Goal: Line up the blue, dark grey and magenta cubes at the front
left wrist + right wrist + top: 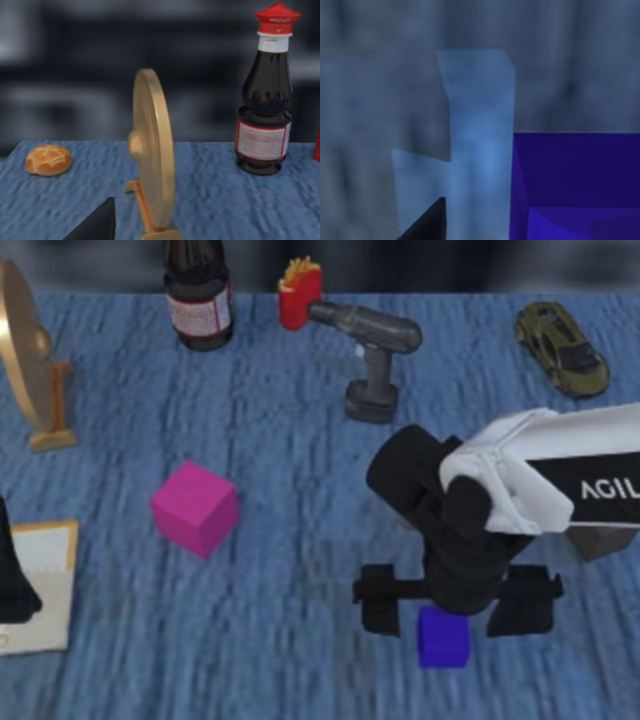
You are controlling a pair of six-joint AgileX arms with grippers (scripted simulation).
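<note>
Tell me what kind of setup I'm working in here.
Probably a simulated tabletop test scene, not a real room: a blue cloth-covered table scattered with unrelated props, such as a sauce bottle, a power drill and a toy car, with the magenta cube and blue cube among them.

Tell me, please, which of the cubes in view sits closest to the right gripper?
The blue cube, directly under the right gripper near the front edge; the magenta cube lies well off to the left.

Counter middle, between magenta cube [195,508] and right hand [455,612], is open cloth, wide lane to the front edge. Back edge crowded: bottle [199,295], fries [300,292], drill [372,355], toy car [561,347]. Left edge blocked by gold mirror stand [30,360] and card [45,585]. Blue cube [443,637] sits under right hand.
</note>
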